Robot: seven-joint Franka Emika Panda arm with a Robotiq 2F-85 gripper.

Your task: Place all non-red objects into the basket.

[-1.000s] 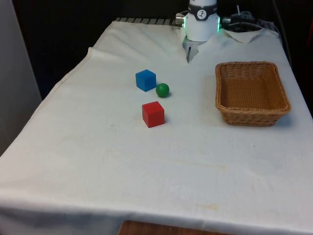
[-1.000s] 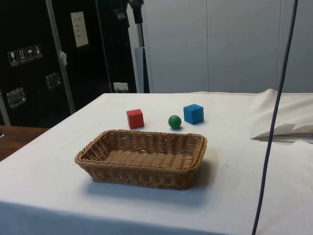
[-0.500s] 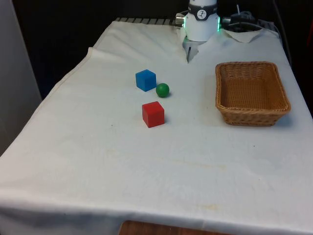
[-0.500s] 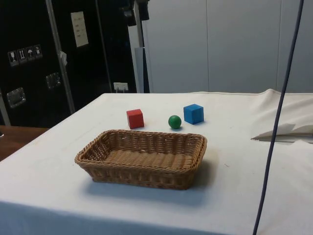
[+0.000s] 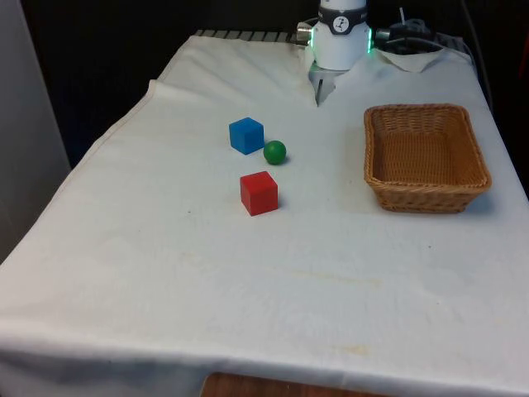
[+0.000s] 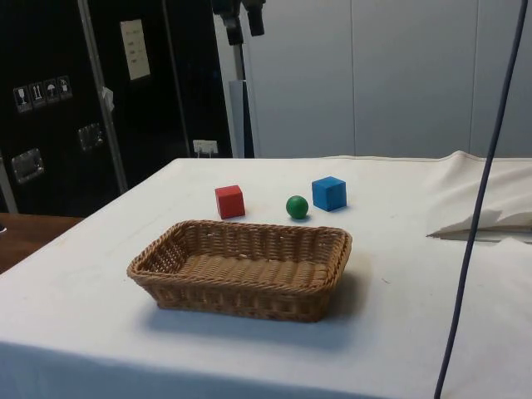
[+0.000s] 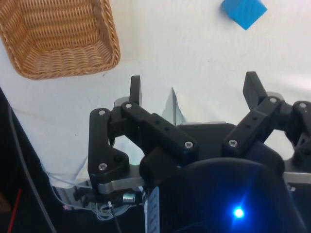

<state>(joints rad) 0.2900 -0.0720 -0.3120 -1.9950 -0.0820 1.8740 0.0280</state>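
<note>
The end effector [image 7: 193, 90] is held wide open, high up; the hard, light blue cube [image 5: 246, 135] should be gripped by 2 flat sides

Woven wicker basket [image 5: 426, 157] — matt cloth [image 5: 207, 273] beneath.

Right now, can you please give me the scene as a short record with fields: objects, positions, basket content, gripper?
gripper: gripper open, holding nothing, high above the table
blue cube: blue cube on the cloth, beside green ball
green ball: green ball on the cloth, between the cubes
red cube: red cube on the cloth
basket: basket empty, apart from all three
</note>
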